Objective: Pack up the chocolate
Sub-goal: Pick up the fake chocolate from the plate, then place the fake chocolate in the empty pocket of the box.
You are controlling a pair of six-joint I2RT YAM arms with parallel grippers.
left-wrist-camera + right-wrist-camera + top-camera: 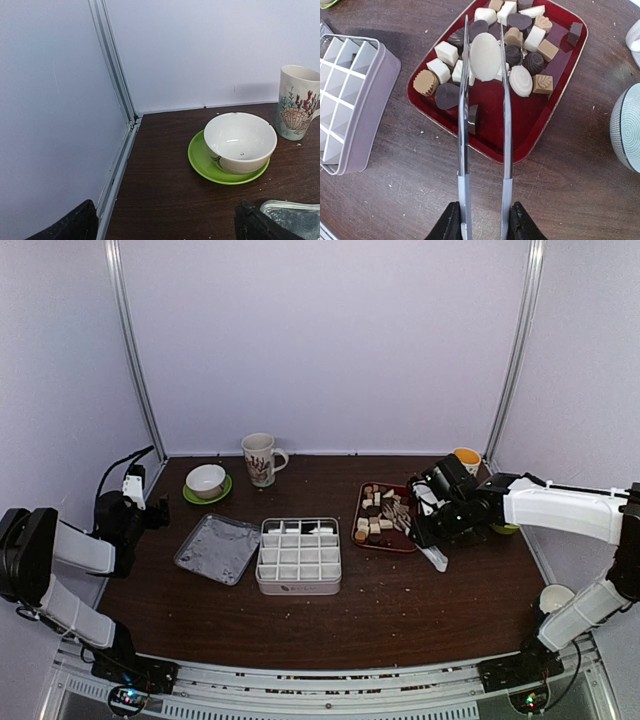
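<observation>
The chocolate (522, 55) is a heap of dark, tan and white pieces on a red tray (540, 135), which the top view shows right of centre (360, 539). My right gripper (485, 221) is shut on a pair of metal tongs (463, 150) that reach out over the tray. A white oval chocolate (485, 56) sits between the two tong arms, and both arms touch its sides. In the top view the right gripper (425, 527) hangs at the tray's right edge. My left gripper (165, 227) is open and holds nothing, far left near the wall (150, 510).
A white divided box (298, 555) stands at the centre, left of the tray (350, 100). Its silver lid (217, 548) lies further left. A white bowl on a green saucer (240, 142) and a shell-print mug (297, 102) stand at the back left. A striped bowl (627, 127) is right of the tray.
</observation>
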